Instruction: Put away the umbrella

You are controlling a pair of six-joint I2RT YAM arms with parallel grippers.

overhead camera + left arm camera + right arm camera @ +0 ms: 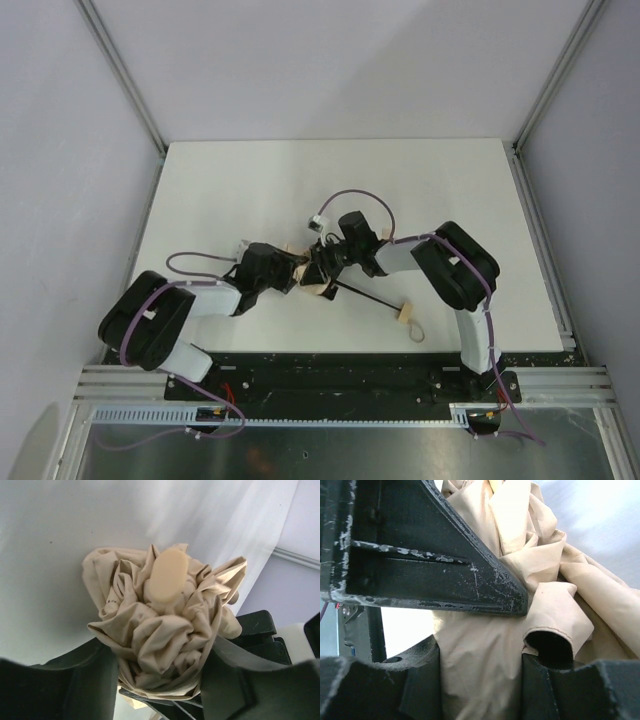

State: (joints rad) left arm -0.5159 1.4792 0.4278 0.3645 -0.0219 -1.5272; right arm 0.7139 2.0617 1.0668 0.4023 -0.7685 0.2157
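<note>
The umbrella (pixel 320 289) lies near the table's front middle, its beige canopy bunched between both grippers. Its thin dark shaft (pixel 368 298) runs right to the small tan handle (pixel 405 313) with a wrist loop (pixel 416 329). My left gripper (pixel 296 272) is closing on the crumpled canopy (pixel 160 625), whose tan end cap (pixel 167 575) points away from the camera. My right gripper (pixel 322 266) is shut on the same fabric (pixel 485 650) from the other side. The left gripper's black finger (pixel 435 565) crosses the top of the right wrist view.
The white table (pixel 250 190) is ringed by grey walls and aluminium rails (pixel 540 240). A purple cable (pixel 350 197) with a small white tag (pixel 318 222) loops above the right wrist. The arm bases sit on the black rail (pixel 330 375) at the near edge.
</note>
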